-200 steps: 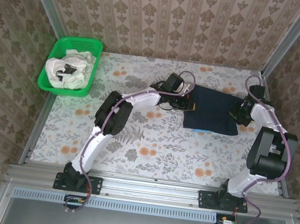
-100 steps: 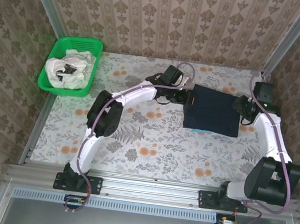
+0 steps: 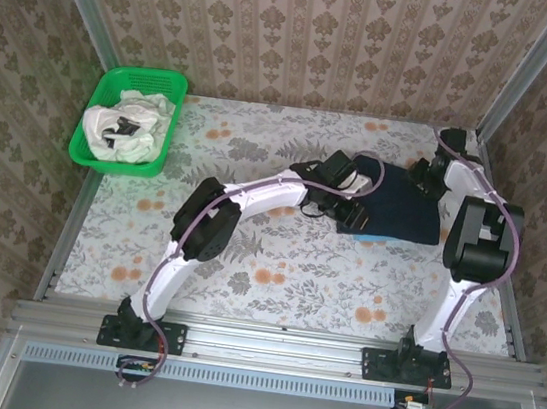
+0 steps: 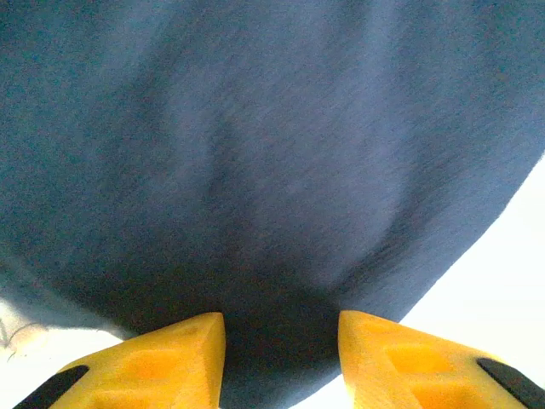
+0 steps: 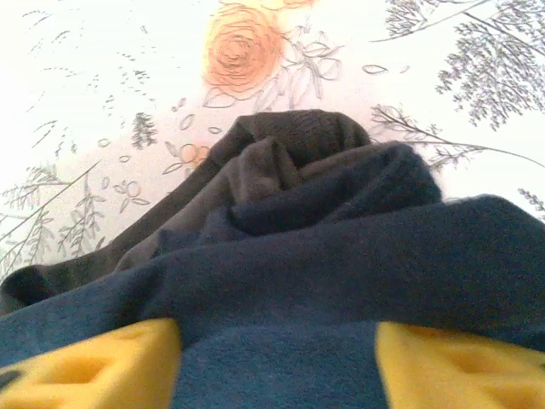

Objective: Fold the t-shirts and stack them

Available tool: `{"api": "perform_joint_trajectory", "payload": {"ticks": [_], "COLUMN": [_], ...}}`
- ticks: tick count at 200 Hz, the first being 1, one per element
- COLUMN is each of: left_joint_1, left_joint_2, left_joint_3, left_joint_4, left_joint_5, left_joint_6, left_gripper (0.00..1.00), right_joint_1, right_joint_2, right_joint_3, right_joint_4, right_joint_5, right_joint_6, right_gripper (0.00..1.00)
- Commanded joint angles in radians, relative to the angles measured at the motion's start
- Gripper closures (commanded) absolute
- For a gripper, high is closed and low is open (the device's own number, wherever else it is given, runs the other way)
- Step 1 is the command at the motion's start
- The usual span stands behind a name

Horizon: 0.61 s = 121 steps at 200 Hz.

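Observation:
A folded dark navy t-shirt (image 3: 402, 209) lies at the far right of the table, on top of a light blue t-shirt whose edge (image 3: 387, 242) peeks out at its near side. My left gripper (image 3: 357, 213) reaches over the navy shirt's left edge. In the left wrist view it (image 4: 281, 331) stands open, with navy cloth (image 4: 272, 170) below the gap. My right gripper (image 3: 426, 178) is at the shirt's far right corner. In the right wrist view it (image 5: 277, 341) is open over navy folds, with dark grey t-shirt cloth (image 5: 274, 152) bunched just beyond.
A green lattice basket (image 3: 159, 80) at the far left holds white t-shirts with black marks (image 3: 122, 129). The floral tablecloth (image 3: 276, 265) covers the table. Metal posts and wallpapered walls close in the back and sides; the right arm stands close to the right wall.
Both grippers have opened. The left gripper slid right and nearer along the navy shirt's left edge. The right gripper moved farther out to the shirt's far right corner.

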Motion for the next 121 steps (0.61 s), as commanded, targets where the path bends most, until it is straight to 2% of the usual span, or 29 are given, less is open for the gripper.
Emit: {"api": "perform_joint_trajectory", "payload": {"ticks": [1,23,41,53,82,98,108,121], "left_joint_1": [0.018,0.032,0.050,0.067,0.145,0.208,0.253,0.306], "left_joint_2": [0.001,-0.026,-0.087,-0.160,-0.402,-0.555,-0.661,-0.785], "left_joint_3": [-0.019,-0.031,-0.064,-0.114,-0.366,-0.536,-0.646,-0.780], "left_joint_4": [-0.039,-0.023,0.003,0.036,0.151,0.220,0.253,0.288], "left_joint_5": [0.016,0.034,0.048,0.055,0.052,0.042,0.022,-0.005], "left_joint_6": [0.055,0.047,0.039,0.032,-0.003,-0.028,-0.041,-0.051], "left_gripper": [0.60,0.60,0.59,0.58,0.50,0.41,0.34,0.25], "right_joint_1": [-0.002,0.018,0.065,0.113,0.266,0.376,0.438,0.485], "right_joint_2": [-0.012,-0.069,-0.171,-0.255,-0.421,-0.478,-0.499,-0.509], "right_joint_3": [0.044,0.032,-0.040,-0.109,-0.266,-0.348,-0.384,-0.399], "right_joint_4": [-0.042,-0.074,-0.087,-0.087,-0.063,-0.058,-0.090,-0.163], "right_joint_5": [-0.020,0.002,0.083,0.156,0.293,0.407,0.485,0.491], "right_joint_6": [-0.026,-0.044,-0.058,-0.062,-0.095,-0.125,-0.094,0.016], "right_gripper": [0.22,0.20,0.19,0.15,0.04,0.00,0.00,0.00]}}
